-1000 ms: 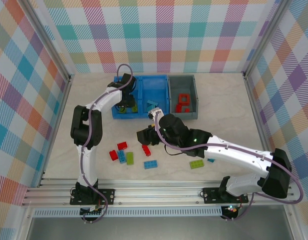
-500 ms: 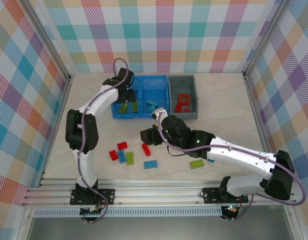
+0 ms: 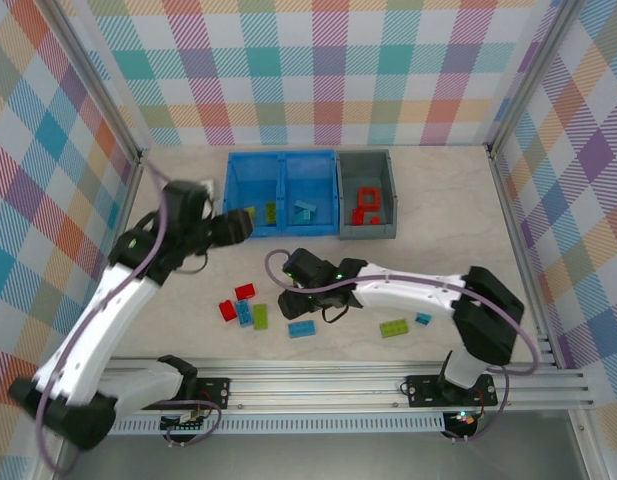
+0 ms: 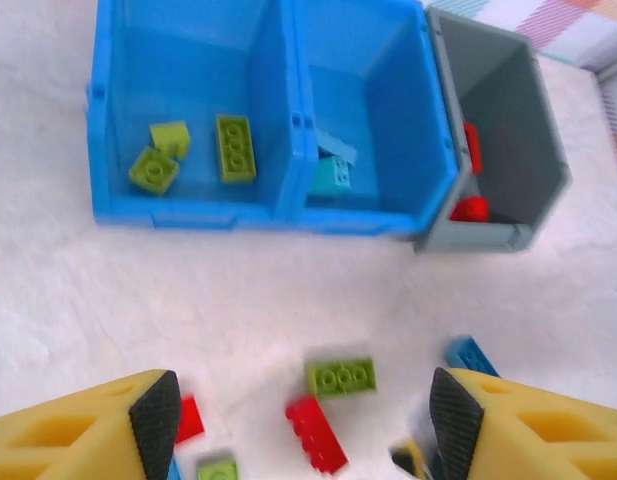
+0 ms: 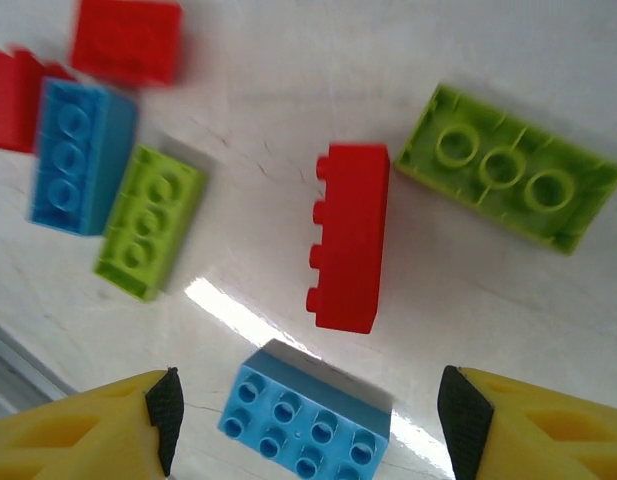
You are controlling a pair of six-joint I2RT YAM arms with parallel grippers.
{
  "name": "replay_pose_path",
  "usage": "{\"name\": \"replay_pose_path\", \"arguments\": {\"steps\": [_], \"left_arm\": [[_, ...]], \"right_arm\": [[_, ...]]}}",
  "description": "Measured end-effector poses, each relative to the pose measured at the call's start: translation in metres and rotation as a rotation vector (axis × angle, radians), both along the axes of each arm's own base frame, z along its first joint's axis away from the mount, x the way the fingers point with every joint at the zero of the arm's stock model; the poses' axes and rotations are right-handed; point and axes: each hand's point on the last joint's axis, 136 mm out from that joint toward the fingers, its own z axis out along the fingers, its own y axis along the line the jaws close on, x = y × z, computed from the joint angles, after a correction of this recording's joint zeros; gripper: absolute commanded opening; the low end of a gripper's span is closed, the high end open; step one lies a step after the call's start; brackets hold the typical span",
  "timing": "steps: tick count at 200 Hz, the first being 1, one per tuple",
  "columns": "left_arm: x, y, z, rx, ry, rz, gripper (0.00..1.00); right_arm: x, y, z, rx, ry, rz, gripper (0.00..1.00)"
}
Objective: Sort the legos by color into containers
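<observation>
On near table [image 3: 458, 200] — right gripper [image 5: 308, 405] spread, empty, over red brick [image 5: 350, 235].
Brick lies just ahead of that gripper, long axis square to closing line — right arm nearest; left gripper [image 4: 303, 415] also spread, empty; grey bin [image 4: 518, 140] with reds beyond.

Red, light blue and lime legos [image 5: 348, 240] on a pale table [image 3: 438, 200].
Blue bin [image 4: 198, 212], dark grey bin [image 4: 508, 150], pastel plaid walls [image 3: 328, 70].

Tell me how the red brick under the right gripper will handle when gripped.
The red brick looks like rigid moulded plastic: probably stiff and light. Lying on its side, studs sideways, it likely won't roll. Glossy faces may slip.
</observation>
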Motion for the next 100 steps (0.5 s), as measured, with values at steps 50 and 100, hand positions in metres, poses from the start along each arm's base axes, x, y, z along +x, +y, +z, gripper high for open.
{"name": "replay_pose_path", "arguments": {"steps": [50,100], "left_arm": [[-0.079,0.013,0.008,-0.148,-0.012,-0.053,0.72],[-0.088,0.01,0.005,-0.175,0.023,-0.07,0.72]], "right_arm": [[0.005,0.015,-0.03,-0.082,0.055,0.009,0.65],[0.014,0.014,-0.049,-0.168,0.044,0.003,0.5]]}}
